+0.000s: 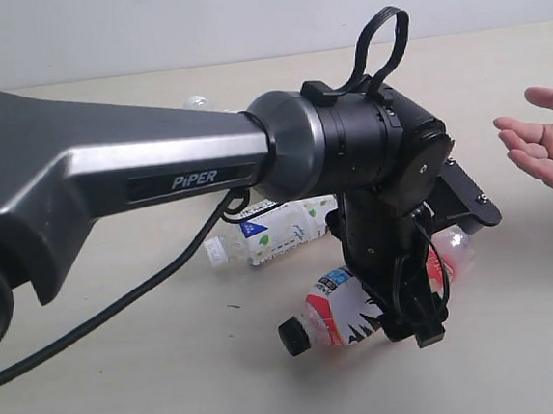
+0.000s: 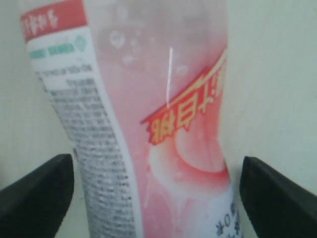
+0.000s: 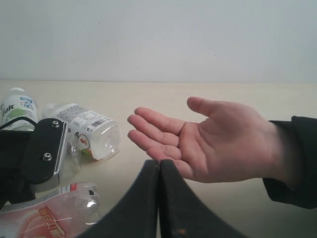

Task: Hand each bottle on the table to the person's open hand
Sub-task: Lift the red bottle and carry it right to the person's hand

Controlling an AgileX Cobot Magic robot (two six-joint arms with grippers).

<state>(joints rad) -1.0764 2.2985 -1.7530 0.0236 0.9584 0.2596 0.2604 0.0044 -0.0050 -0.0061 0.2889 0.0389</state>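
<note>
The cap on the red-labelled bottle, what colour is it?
Black; the cap shows best in the exterior view.

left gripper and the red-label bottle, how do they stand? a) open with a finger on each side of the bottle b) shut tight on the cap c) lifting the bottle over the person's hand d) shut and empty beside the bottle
a: the left wrist view shows the left gripper open, with its black fingers on either side of the red-label bottle, which lies on the table.
</note>
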